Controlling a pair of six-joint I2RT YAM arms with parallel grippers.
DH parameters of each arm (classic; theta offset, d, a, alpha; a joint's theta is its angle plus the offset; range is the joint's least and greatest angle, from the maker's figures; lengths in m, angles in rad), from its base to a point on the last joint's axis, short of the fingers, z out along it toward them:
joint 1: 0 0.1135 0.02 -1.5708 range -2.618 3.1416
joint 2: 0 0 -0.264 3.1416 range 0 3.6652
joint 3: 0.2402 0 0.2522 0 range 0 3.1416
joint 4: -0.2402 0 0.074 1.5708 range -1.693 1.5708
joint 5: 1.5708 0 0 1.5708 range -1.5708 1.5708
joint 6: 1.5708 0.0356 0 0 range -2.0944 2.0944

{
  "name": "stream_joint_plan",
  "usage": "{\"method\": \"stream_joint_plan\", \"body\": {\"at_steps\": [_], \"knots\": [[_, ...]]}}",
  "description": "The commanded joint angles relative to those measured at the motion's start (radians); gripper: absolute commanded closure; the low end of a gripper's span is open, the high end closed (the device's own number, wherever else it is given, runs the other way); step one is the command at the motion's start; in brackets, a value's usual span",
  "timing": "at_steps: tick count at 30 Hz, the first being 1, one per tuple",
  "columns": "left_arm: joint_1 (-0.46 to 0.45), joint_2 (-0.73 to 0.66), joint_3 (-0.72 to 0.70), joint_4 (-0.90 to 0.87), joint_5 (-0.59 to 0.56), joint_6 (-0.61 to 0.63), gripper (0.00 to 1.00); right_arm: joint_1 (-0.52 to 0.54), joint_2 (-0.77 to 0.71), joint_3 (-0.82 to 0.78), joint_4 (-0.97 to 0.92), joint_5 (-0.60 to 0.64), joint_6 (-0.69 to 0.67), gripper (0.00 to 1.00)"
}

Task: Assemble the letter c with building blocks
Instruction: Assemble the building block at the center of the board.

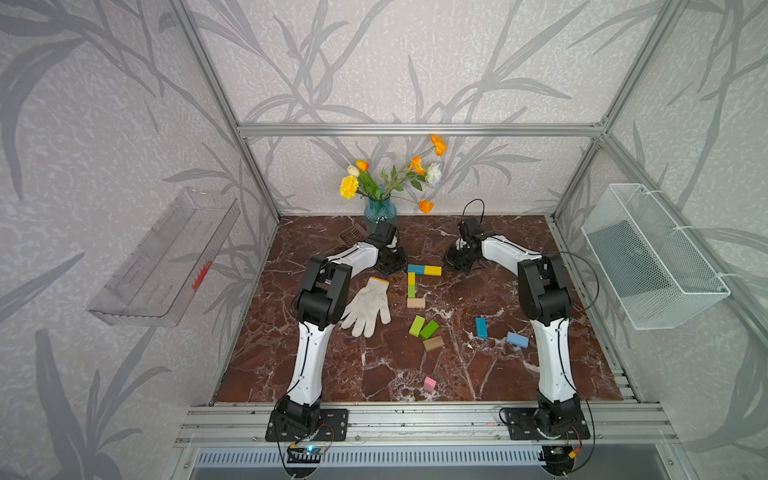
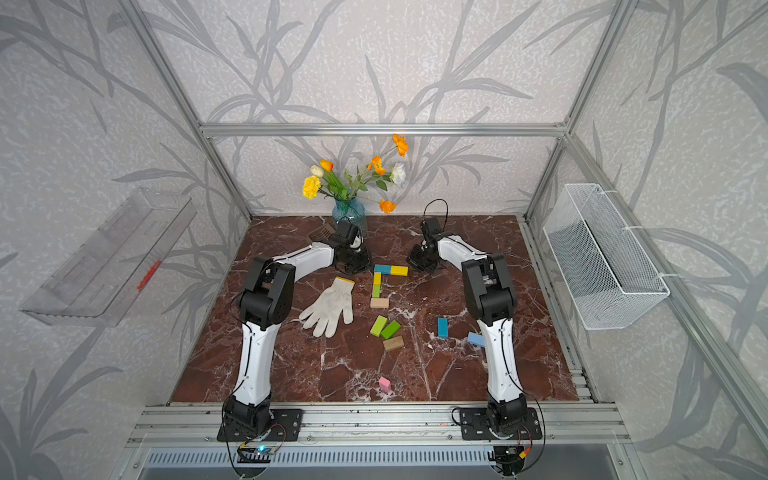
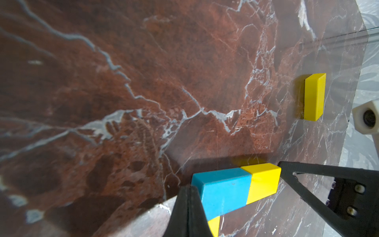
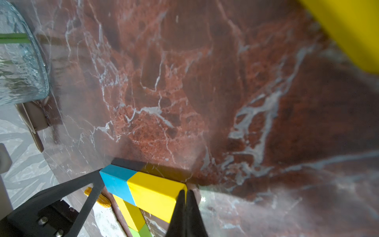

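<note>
vase [image 1: 379,212]: flowers [image 1: 349,187] | left hand [image 3: 187,190]: closed by blue block [image 3: 223,190] | right hand [image 4: 185,194]: closed by yellow block [image 4: 155,195]

Three yellow blocks [image 1: 432,271] [image 1: 411,278] [image 3: 313,98], the third seen only in the wrist views; three green blocks [image 1: 411,291] [image 1: 417,326] [image 1: 429,329]; two blue blocks [image 1: 415,269] [image 1: 481,327]; one light blue block [image 1: 517,339], near right; two plain wood blocks [image 1: 416,303] [image 1: 433,343]; one pink block [image 1: 430,384], nearest; twelve altogether; one white glove [image 1: 368,307], left; one spatula [image 1: 352,236] and one vase [image 1: 379,212] of flowers [image 1: 349,187], far; one clear tray [image 1: 166,257] on the left wall; one wire basket [image 1: 656,266] on the right wall; two robot arms [image 1: 309,353] [image 1: 555,357].
</note>
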Motion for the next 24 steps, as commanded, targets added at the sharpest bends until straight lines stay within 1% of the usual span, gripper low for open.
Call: {"method": "stream_joint_plan", "body": {"at_steps": [1, 17, 21, 24], "knots": [[0.002, -0.003, -0.003, 0.001, 0.009, 0.003, 0.98, -0.004, 0.026, 0.034, -0.009, 0.0, 0.006, 0.96], [0.001, -0.01, -0.009, 0.008, 0.025, 0.006, 0.98, -0.004, 0.049, 0.081, -0.034, 0.007, -0.004, 0.94], [0.003, -0.014, -0.012, 0.006, 0.011, -0.002, 0.94, -0.005, 0.034, 0.077, -0.04, 0.029, -0.016, 0.89], [0.012, -0.011, -0.014, 0.01, 0.027, -0.017, 0.88, -0.013, 0.012, 0.076, -0.07, 0.057, -0.031, 0.77]]}}
